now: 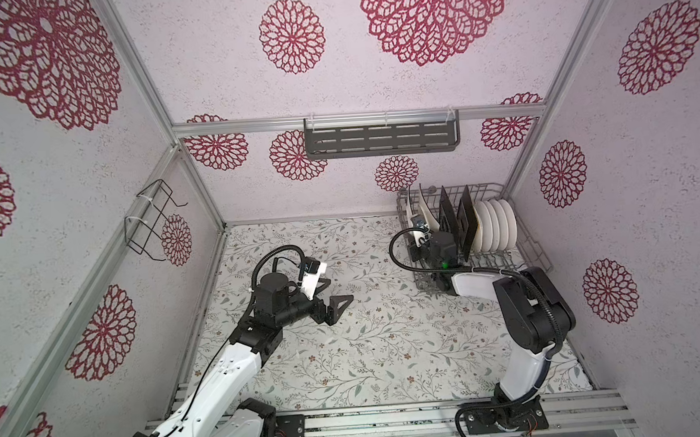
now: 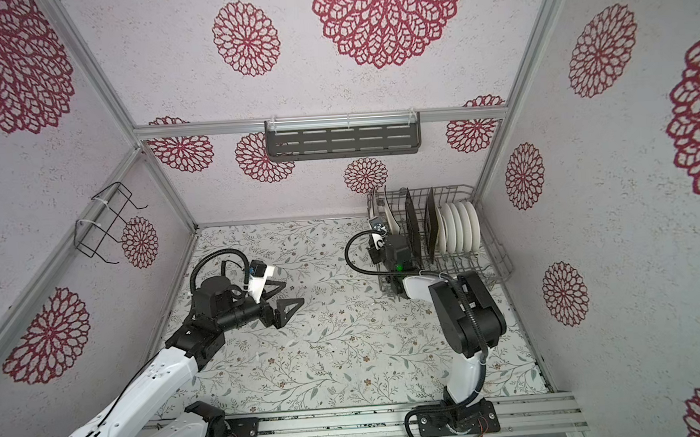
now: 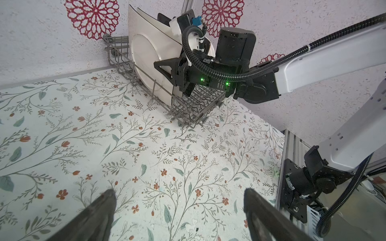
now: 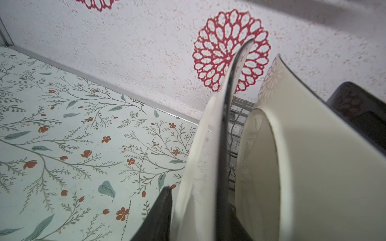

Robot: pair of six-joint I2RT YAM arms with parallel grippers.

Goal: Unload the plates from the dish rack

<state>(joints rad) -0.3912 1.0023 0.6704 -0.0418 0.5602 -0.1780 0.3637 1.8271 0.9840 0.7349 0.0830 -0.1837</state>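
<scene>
Top views: dish rack point(image 1: 493, 259) sits at 2 o'clock on the floral mat point(image 1: 389, 350), in the far corner. Upright in it, 9 to 3 o'clock: two cream plates point(image 1: 426, 211), two black plates point(image 1: 466, 220), a row of round white plates point(image 1: 497, 224). At the rack's 9 o'clock end, right gripper point(image 1: 416, 236) is among the cream plates. At 10 o'clock of mat centre, left gripper point(image 2: 294, 291), jaws wide apart, empty.

Left wrist: its fingers point(image 3: 100, 212) are spread over bare mat. The right gripper's finger point(image 3: 165, 64) lies against the outer cream plate point(image 3: 146, 52).

Right wrist: that plate's dark edge runs between the jaws, one finger just beside its back. Clamped or not, cannot tell.
</scene>
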